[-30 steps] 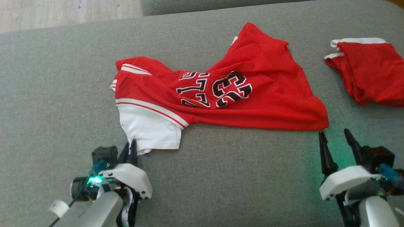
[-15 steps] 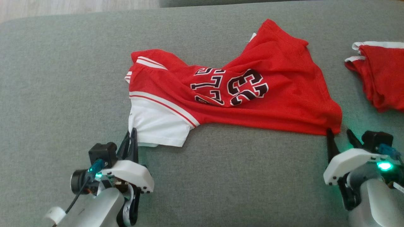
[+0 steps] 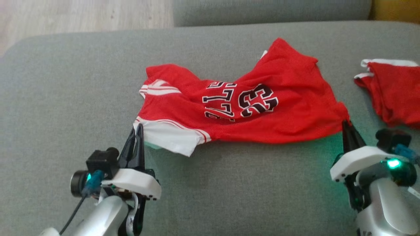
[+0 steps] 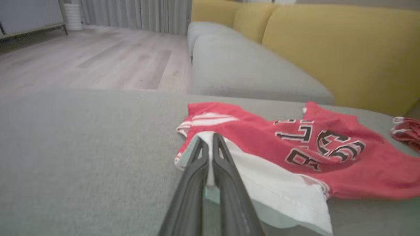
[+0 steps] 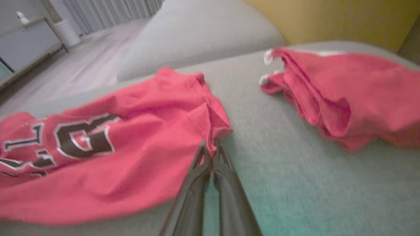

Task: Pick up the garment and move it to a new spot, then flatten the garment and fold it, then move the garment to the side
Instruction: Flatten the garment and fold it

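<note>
Red mesh jersey (image 3: 262, 111), crumpled and white-trimmed, lying midway across the grey woven cushion (image 3: 65, 82), its white corner pinched by the left gripper (image 3: 138, 130) and its red hem corner by the right gripper (image 3: 346, 125); such shallow fingertip holds on thin, limp fabric may slip under lifting.

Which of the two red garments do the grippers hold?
The numbered red jersey in the middle: left gripper pinches its white corner, right gripper its red corner. The bunched red garment lies apart, untouched.
</note>
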Motion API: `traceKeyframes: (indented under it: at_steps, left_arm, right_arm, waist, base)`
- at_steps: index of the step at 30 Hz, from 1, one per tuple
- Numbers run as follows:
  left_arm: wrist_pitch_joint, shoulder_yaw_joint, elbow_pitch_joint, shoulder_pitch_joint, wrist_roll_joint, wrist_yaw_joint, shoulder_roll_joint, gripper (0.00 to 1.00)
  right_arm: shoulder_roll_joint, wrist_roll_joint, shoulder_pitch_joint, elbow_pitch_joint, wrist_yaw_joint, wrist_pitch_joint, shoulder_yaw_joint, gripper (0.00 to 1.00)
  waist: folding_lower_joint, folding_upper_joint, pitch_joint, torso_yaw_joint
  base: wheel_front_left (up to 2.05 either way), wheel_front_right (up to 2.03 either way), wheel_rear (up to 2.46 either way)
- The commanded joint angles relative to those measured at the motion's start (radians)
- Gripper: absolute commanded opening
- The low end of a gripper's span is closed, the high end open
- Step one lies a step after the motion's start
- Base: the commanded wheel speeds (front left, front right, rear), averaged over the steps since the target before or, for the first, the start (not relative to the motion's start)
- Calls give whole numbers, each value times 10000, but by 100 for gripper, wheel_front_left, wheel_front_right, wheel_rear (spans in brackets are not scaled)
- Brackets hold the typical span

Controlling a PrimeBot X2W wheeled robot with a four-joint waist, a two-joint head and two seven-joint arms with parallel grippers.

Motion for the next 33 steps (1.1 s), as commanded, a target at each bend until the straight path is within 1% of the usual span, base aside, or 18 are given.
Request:
traceKeyframes:
  at_steps: [1,6,10,15,16,22,25,27,31,33]
  left_arm:
    - [-116,506,-681,-311,118,114,416,0]
    - [44,628,-2081,-523,335,232,917,0]
    - [240,873,-3536,-1083,763,419,1523,0]
    - [952,1125,-5308,-2371,1484,488,2366,0]
    - [952,1125,-5308,-2371,1484,488,2366,0]
    - [1936,1593,-6792,-4312,2142,345,3148,0]
    - [2394,1761,-7031,-5117,2290,225,3380,0]
    - [2631,1781,-6939,-5474,2310,116,3465,0]
    - [2681,1675,-6333,-5986,2261,-233,3410,0]
    - [2601,1648,-5869,-6222,2270,-419,3405,0]
  right_arm:
    - [-45,194,-294,-720,-7,-216,338,0]
    - [-45,444,-271,-2148,-7,-442,336,0]
    - [-45,596,-287,-3630,-7,-323,192,0]
    - [-45,522,-386,-5838,-7,269,-17,0]
    - [-45,522,-386,-5838,-7,269,-17,0]
    - [-45,276,-526,-8312,-7,1150,-322,0]
    - [-45,238,-667,-9233,-7,1508,-456,0]
    - [-45,112,-791,-9642,-7,1716,-541,0]
    - [-45,212,-1082,-9865,-7,2080,-678,0]
    - [-45,183,-1375,-9828,-7,2242,-637,0]
  waist:
    - [0,0,-434,53]
    - [0,0,-1106,163]
    - [0,0,-1531,247]
    - [0,0,-1750,287]
    - [0,0,-1750,287]
    - [0,0,-1812,235]
    - [0,0,-1733,152]
    - [0,0,-1620,94]
    - [0,0,-1233,67]
    - [0,0,-799,35]
  base:
    - [0,0,0]
    - [0,0,0]
    - [0,0,0]
    - [0,0,0]
    - [0,0,0]
    - [0,0,0]
    - [0,0,0]
    - [0,0,0]
    - [0,0,0]
    - [0,0,0]
